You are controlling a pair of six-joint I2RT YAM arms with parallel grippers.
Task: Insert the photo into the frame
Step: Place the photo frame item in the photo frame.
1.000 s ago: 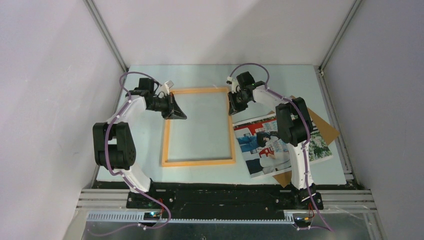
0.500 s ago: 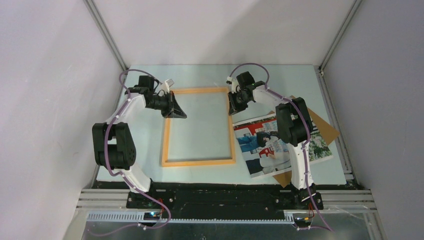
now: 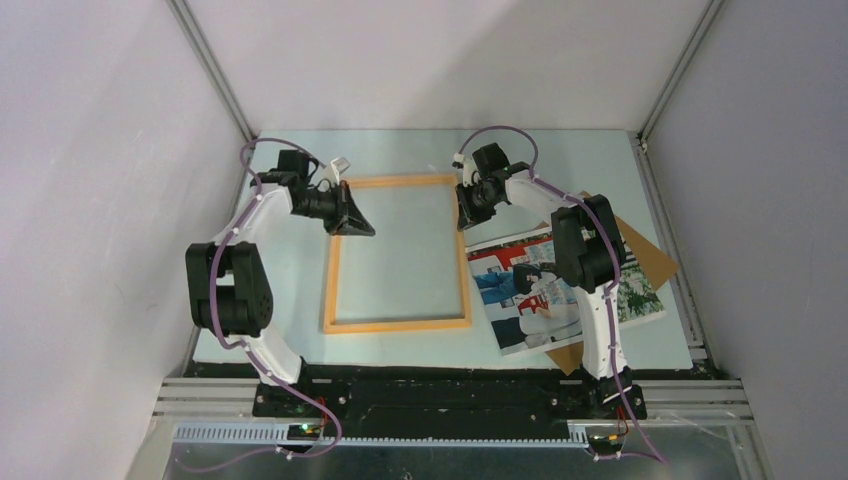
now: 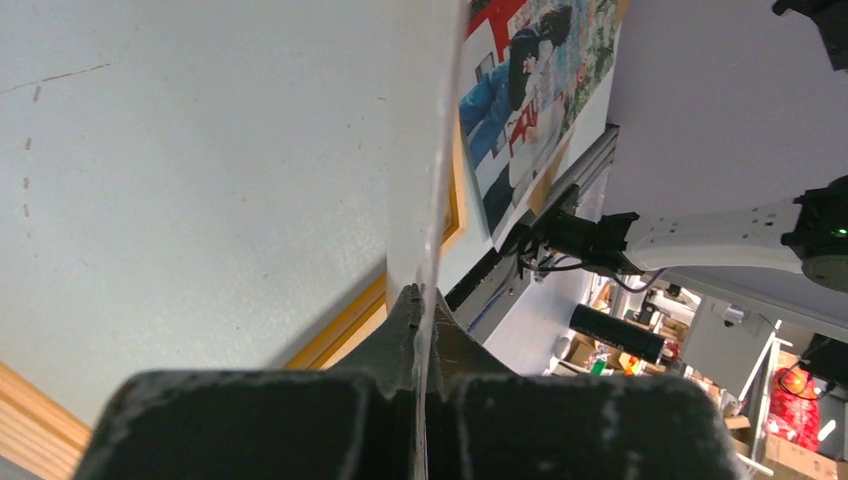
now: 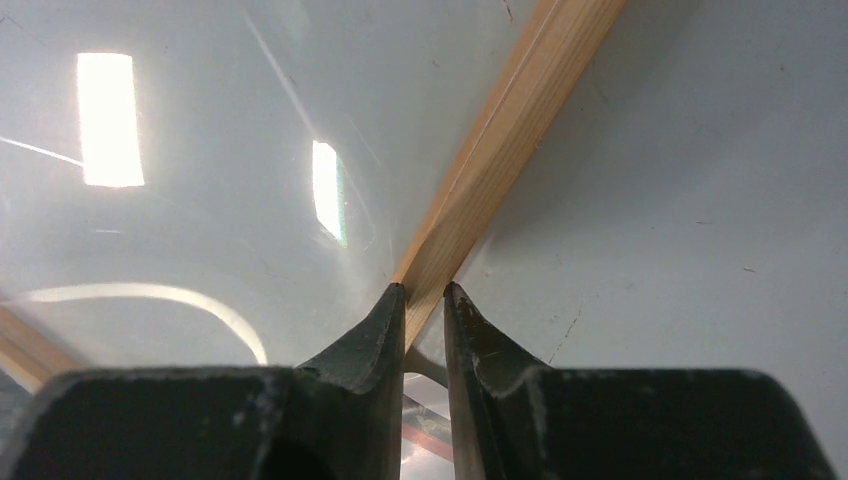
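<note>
The light-orange wooden frame (image 3: 398,254) lies flat in the middle of the table. My left gripper (image 3: 360,228) is over its upper-left part, shut on the edge of a thin clear pane (image 4: 430,190), which shows edge-on between the fingers (image 4: 418,292). My right gripper (image 3: 466,222) is shut on the frame's right rail (image 5: 500,150) near the far corner. The photo (image 3: 520,300) lies face up to the right of the frame, partly hidden under the right arm. It also shows at the top of the left wrist view as the photo (image 4: 530,90).
A brown backing board (image 3: 645,255) lies under the photo at the right, and sticks out at the near edge. The mat's right edge and a metal rail (image 3: 668,230) run close beside it. White walls enclose the table on three sides.
The left wrist has shifted very slightly with the pane still in its grip. The right arm, frame and photo have not moved.
</note>
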